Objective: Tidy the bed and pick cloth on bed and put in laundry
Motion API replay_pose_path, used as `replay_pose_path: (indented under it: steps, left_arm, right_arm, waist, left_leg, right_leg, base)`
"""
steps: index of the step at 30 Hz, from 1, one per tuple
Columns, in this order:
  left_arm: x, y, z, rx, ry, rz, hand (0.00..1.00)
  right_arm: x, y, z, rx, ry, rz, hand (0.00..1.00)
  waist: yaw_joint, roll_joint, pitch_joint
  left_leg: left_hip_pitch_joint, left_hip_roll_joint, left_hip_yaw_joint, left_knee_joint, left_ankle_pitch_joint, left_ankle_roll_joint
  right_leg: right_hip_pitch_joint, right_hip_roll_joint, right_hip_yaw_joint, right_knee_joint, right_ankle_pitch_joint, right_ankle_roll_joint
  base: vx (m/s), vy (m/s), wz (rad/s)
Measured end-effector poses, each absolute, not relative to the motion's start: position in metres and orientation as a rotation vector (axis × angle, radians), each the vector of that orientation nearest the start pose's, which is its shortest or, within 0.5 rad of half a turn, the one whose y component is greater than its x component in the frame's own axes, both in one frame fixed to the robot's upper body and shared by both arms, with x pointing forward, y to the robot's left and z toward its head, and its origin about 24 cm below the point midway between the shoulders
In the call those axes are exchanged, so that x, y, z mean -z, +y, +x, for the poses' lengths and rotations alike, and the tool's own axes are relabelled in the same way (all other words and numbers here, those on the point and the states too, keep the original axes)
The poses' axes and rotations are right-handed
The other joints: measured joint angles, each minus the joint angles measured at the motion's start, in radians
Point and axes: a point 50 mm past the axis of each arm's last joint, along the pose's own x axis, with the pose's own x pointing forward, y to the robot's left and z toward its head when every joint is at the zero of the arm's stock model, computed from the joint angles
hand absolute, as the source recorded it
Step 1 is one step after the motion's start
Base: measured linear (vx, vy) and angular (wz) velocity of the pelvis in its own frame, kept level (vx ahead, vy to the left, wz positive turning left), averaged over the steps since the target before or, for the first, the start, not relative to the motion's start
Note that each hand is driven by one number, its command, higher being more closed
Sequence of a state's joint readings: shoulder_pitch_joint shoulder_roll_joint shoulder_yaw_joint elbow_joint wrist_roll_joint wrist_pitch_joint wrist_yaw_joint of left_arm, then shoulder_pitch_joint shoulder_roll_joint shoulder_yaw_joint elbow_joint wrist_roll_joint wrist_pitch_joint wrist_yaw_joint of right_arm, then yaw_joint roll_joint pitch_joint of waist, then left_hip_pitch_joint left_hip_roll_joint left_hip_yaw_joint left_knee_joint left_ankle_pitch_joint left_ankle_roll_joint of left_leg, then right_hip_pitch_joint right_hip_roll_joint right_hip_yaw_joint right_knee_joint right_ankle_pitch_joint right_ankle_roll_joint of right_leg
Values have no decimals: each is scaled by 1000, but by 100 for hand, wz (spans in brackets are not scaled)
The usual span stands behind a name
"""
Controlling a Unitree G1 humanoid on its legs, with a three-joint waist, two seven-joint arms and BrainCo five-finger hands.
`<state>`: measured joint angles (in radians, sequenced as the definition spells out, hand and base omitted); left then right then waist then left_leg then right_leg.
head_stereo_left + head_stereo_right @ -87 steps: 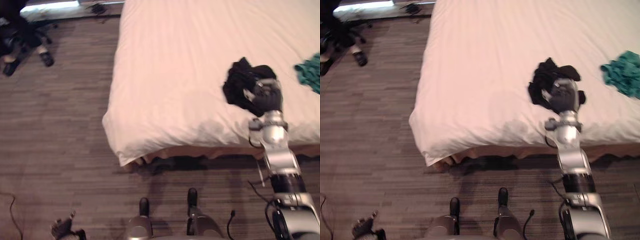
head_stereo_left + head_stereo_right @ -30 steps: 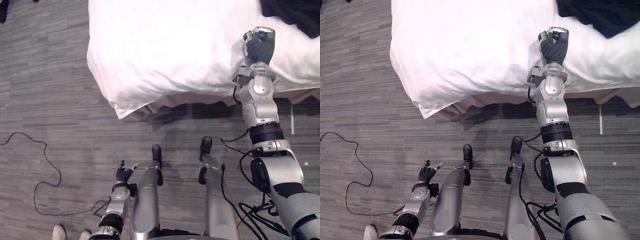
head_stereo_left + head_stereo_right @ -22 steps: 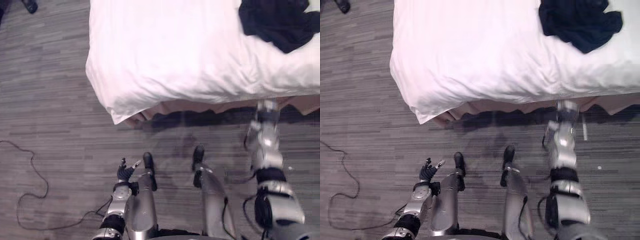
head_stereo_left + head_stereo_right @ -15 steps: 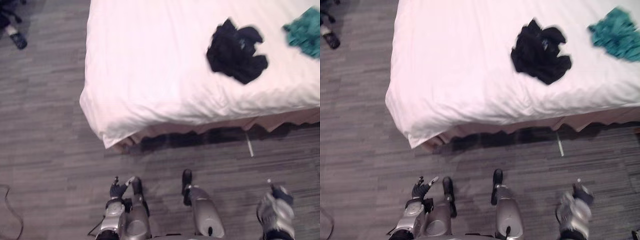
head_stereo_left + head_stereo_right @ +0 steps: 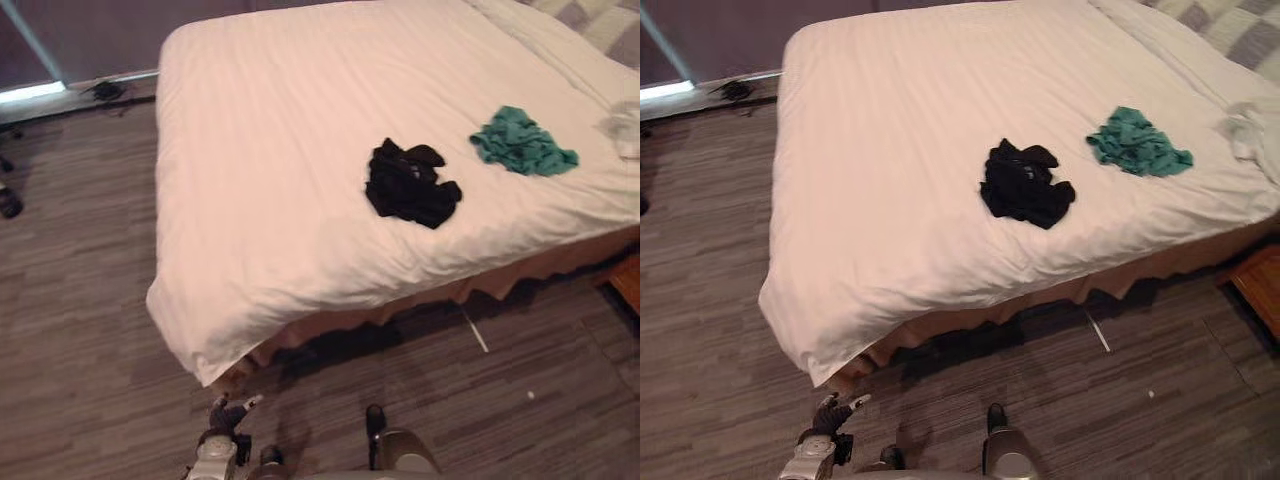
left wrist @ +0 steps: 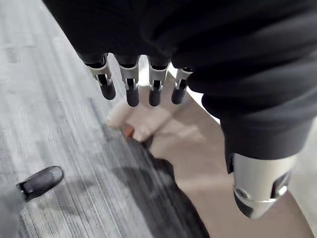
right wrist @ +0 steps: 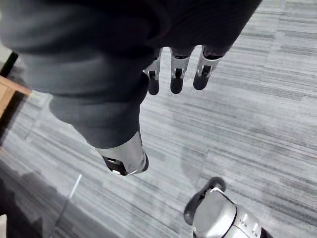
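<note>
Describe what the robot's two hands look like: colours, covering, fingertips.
Both hands match. The left hand has a dark ribbed cover over its back and wrist, a row of silver fingers ending in dark tips, and a silver thumb set apart from them. The right hand has the same dark cover, silver dark-tipped fingers and silver thumb.

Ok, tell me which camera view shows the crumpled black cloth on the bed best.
The right eye view: the crumpled black cloth lies whole and near mid-frame on the white bed. The left eye view shows it whole too. Both wrist views face the grey floor.
</note>
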<state>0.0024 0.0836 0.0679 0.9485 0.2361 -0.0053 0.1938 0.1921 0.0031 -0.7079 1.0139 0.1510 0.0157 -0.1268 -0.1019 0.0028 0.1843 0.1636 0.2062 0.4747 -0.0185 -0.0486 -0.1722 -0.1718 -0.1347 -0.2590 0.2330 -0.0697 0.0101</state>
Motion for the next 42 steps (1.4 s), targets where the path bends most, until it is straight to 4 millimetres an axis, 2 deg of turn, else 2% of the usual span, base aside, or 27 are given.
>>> replay_pose_path:
  steps: [3, 4, 5, 6, 8, 9, 10, 11, 12, 13, 15, 18, 21, 22, 23, 25, 26, 28, 29, 30, 31, 33, 36, 38, 39, 40, 42]
  left_arm:
    - [132, 193, 168, -89, 864, 418, 0]
    - [129, 194, 174, -74, 848, 431, 0]
    - [127, 194, 178, -62, 837, 449, 0]
    - [126, 191, 183, -32, 827, 478, 0]
    - [123, 178, 193, 24, 788, 486, 0]
    - [123, 172, 194, 41, 782, 486, 0]
    - [126, 177, 187, 21, 805, 476, 0]
    - [129, 177, 181, 14, 819, 468, 0]
    - [133, 178, 172, 15, 844, 464, 0]
    - [136, 181, 165, 5, 864, 464, 0]
    - [143, 186, 145, -21, 921, 450, 0]
    - [140, 198, 142, -126, 896, 429, 0]
    - [141, 194, 141, -160, 899, 386, 0]
    - [140, 195, 143, -164, 894, 388, 0]
    - [136, 197, 149, -172, 857, 392, 0]
    - [137, 194, 148, -169, 860, 371, 0]
    - [138, 187, 148, -161, 862, 348, 0]
    - [141, 171, 146, -111, 876, 329, 0]
    - [141, 170, 147, -68, 872, 358, 0]
    - [142, 170, 145, -52, 878, 372, 0]
    - [143, 170, 143, -47, 896, 379, 0]
    - [144, 168, 143, -41, 896, 383, 0]
    - [145, 169, 142, -51, 913, 379, 0]
    - [144, 172, 142, -61, 915, 385, 0]
    - [145, 172, 142, -61, 923, 395, 0]
    - [146, 172, 141, -56, 929, 406, 0]
    - [146, 177, 143, -83, 932, 408, 0]
  right_arm:
    - [166, -228, 28, 828, 1167, 346, 0]
    - [167, -224, 37, 789, 1167, 329, 0]
    - [166, -222, 47, 756, 1157, 314, 0]
    - [165, -225, 52, 739, 1144, 288, 0]
    - [163, -231, 56, 735, 1127, 257, 0]
    - [163, -229, 59, 705, 1126, 236, 0]
    - [162, -228, 62, 669, 1126, 207, 0]
    - [161, -228, 66, 641, 1120, 179, 0]
    - [159, -229, 75, 590, 1101, 129, 0]
    - [156, -229, 86, 544, 1082, 79, 0]
    - [154, -229, 93, 494, 1071, 13, 0]
    - [152, -230, 100, 468, 1051, -23, 0]
    - [148, -236, 103, 477, 1017, -39, 0]
    - [149, -234, 99, 477, 1029, -37, 0]
    - [152, -227, 94, 467, 1046, -25, 0]
    - [154, -222, 91, 463, 1055, -20, 0]
    - [154, -222, 91, 462, 1059, -20, 0]
    - [153, -227, 91, 479, 1051, -23, 0]
    - [153, -223, 91, 476, 1045, -10, 0]
    - [154, -218, 90, 476, 1043, 1, 0]
    - [153, -214, 92, 473, 1034, 11, 0]
    - [153, -213, 91, 478, 1030, 14, 0]
    - [150, -221, 97, 499, 1009, 2, 0]
    - [149, -223, 102, 499, 999, -4, 0]
    - [148, -225, 104, 504, 1001, -10, 0]
    - [145, -231, 114, 517, 981, -10, 0]
    - [142, -233, 124, 538, 959, -7, 0]
  waist:
    - [-2, 14, -3]
    - [4, 4, -7]
    - [1, -11, -10]
    - [-11, -1, -4]
    - [-31, 23, 7]
    - [-29, 23, 7]
    - [-17, 39, 6]
    - [-13, 56, 6]
    - [4, 62, 15]
    - [26, 72, 24]
    - [66, 52, 46]
    - [97, 50, 53]
    - [114, 84, 53]
    - [108, 71, 47]
    - [101, 13, 35]
    - [104, -5, 34]
    - [109, -8, 35]
    - [97, 2, 39]
    - [80, -11, 47]
    - [59, -14, 50]
    - [41, -28, 55]
    - [31, -32, 56]
    - [29, 14, 84]
    - [15, 26, 91]
    - [6, 49, 102]
    - [21, 78, 104]
    - [35, 75, 105]
  left_leg:
    - [24, 39, 147, 35, -40, -36]
    - [52, 41, 225, 36, -42, -44]
    - [71, 41, 284, 38, -42, -45]
    - [100, 38, 329, 39, -42, -45]
    - [152, 43, 392, 93, -40, -48]
    - [153, 92, 416, 270, -40, -50]
    - [112, 186, 374, 525, -4, -35]
    - [62, 240, 291, 689, 75, 29]
    - [-49, 262, 117, 919, 45, 79]
    - [-140, 221, -36, 1066, -49, 84]
    - [-239, 140, -204, 1112, -133, 71]
    - [-380, 63, -355, 911, -149, 78]
    - [-393, 24, -358, 458, -102, 66]
    - [-390, 6, -351, 430, -99, 71]
    - [-376, -51, -335, 378, -89, 90]
    - [-385, -104, -336, 395, -132, 126]
    - [-372, -140, -336, 417, -188, 160]
    - [-299, -164, -341, 398, -220, 180]
    - [-224, -198, -374, 364, -231, 194]
    - [-189, -210, -395, 356, -240, 207]
    - [-135, -212, -423, 333, -244, 207]
    - [-67, -208, -462, 267, -247, 206]
    - [46, -146, -498, 157, -244, 202]
    - [71, -108, -493, 130, -243, 200]
    - [97, -63, -485, 113, -238, 147]
    - [94, -31, -451, 114, -198, 92]
    - [131, -34, -444, 145, -99, 18]
  right_leg:
    - [3, -133, -459, 110, -41, -70]
    - [4, -177, -579, 172, -27, -55]
    - [-20, -192, -626, 215, -47, -76]
    - [-32, -182, -623, 241, -73, -85]
    - [-50, -152, -536, 265, -106, -73]
    - [-60, -122, -452, 263, -118, -75]
    - [-51, -61, -370, 223, -116, -81]
    - [-40, -14, -312, 179, -112, -93]
    - [-29, 41, -208, 136, -103, -105]
    - [-9, 76, -101, 122, -102, -108]
    - [56, 118, 61, 94, -106, -102]
    - [104, 129, 242, 65, -117, -66]
    - [127, 128, 354, 45, -127, 41]
    - [129, 107, 356, 24, -116, 58]
    - [154, 53, 345, -48, -98, 76]
    - [175, 6, 328, -75, -100, 95]
    - [180, -33, 318, -3, -130, 124]
    - [106, -50, 329, 274, -133, 132]
    - [-6, -62, 363, 582, -37, 181]
    - [-63, -57, 372, 721, -8, 187]
    - [-124, -39, 357, 868, -57, 170]
    - [-187, -30, 281, 876, -112, 131]
    - [-239, -6, 137, 533, -150, 76]
    - [-242, -5, 129, 193, -57, 74]
    - [-213, 16, 96, 96, 120, 46]
    - [-224, 45, 90, 128, 98, 21]
    - [-233, 42, 82, 278, -7, -20]
  base:
    - [135, 67, -164]
    - [217, -51, -220]
    - [209, -139, -209]
    - [158, -158, -178]
    - [232, -178, -161]
    - [300, -166, -217]
    - [337, -130, -240]
    - [327, -49, -267]
    - [372, 9, -289]
    - [288, 61, -299]
    - [297, 147, -272]
    - [291, 259, -220]
    - [291, 383, -136]
    - [426, 395, -26]
    - [372, 281, 41]
    - [313, 252, 40]
    - [374, 299, 30]
    - [309, 245, 35]
    - [378, 203, 54]
    - [505, 141, 83]
    - [442, 27, 73]
    - [469, -84, 69]
    - [608, -195, 56]
    - [532, -249, 61]
    - [641, -309, 22]
    - [658, -321, 1]
    - [598, -299, -18]
